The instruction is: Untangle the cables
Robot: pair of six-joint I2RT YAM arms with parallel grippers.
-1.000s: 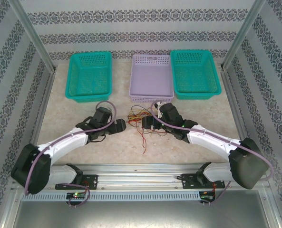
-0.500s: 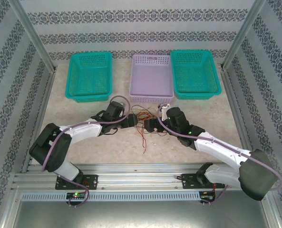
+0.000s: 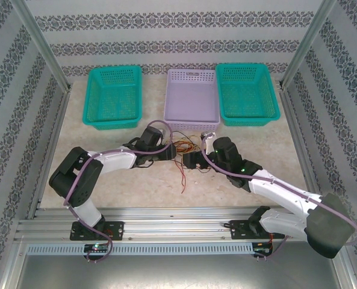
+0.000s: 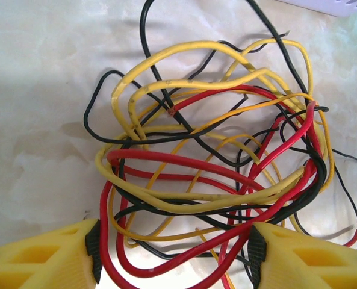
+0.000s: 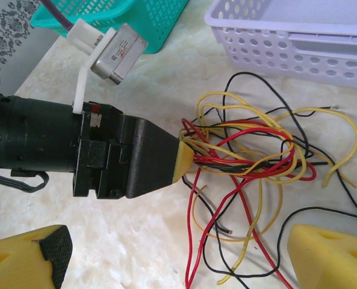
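The cables lie in one tangle of thin red, yellow and black wires on the marble table top, just in front of the purple basket. My left gripper stands open with its yellow fingers on either side of the tangle's near loops, several wires crossing the gap. In the right wrist view its yellow tip is pushed into the left side of the tangle. My right gripper is open, facing the left one, with loose wire ends lying between its fingers.
A purple basket stands right behind the tangle, with a teal basket to its left and another to its right. Both arms meet at the table's middle. Metal posts and patterned walls close in both sides.
My left arm has reached to the right until its fingers straddle the tangle, and its jaws have narrowed. The right gripper has shifted only slightly and stays open.
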